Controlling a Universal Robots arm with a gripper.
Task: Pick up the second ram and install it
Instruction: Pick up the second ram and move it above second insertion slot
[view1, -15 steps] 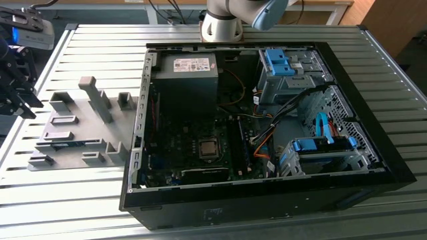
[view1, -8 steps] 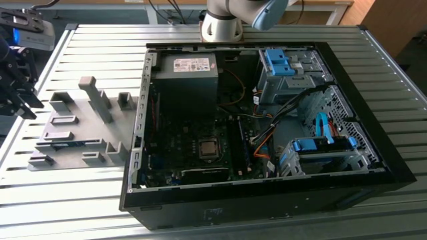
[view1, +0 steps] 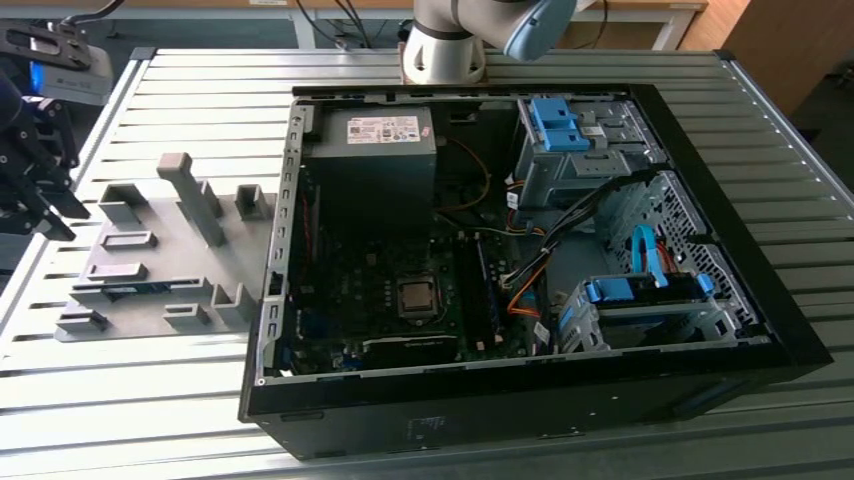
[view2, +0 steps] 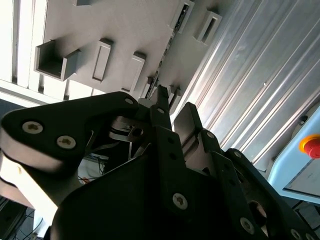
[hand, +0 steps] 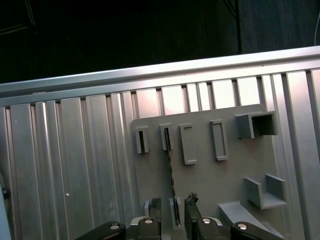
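Exterior view, from its left: the arm's dark wrist end (view1: 34, 150) hangs over the edge of the slatted metal surface (view1: 160, 400). Just beside it lies a grey holder plate (view1: 154, 265) with grey holder blocks (view1: 194, 195) standing on it. Next comes the open computer case (view1: 534, 400), with the power supply (view1: 374, 150) at the back, the CPU socket (view1: 416, 297) mid-board, and blue drive latches (view1: 558, 125) towards the exterior view's right.

First wrist view: the second ram (hand: 170, 175) is seen edge-on as a thin dark line. It sits on the holder plate, with one end in a slotted block and the other end seen between the fingers. The claw (hand: 174, 214) is spread and high above that near end, not yet around it. A gap shows on both sides, so there is no pinch on it.

Second wrist view: the fingertips (view2: 161, 102) are apart and well above the plate.
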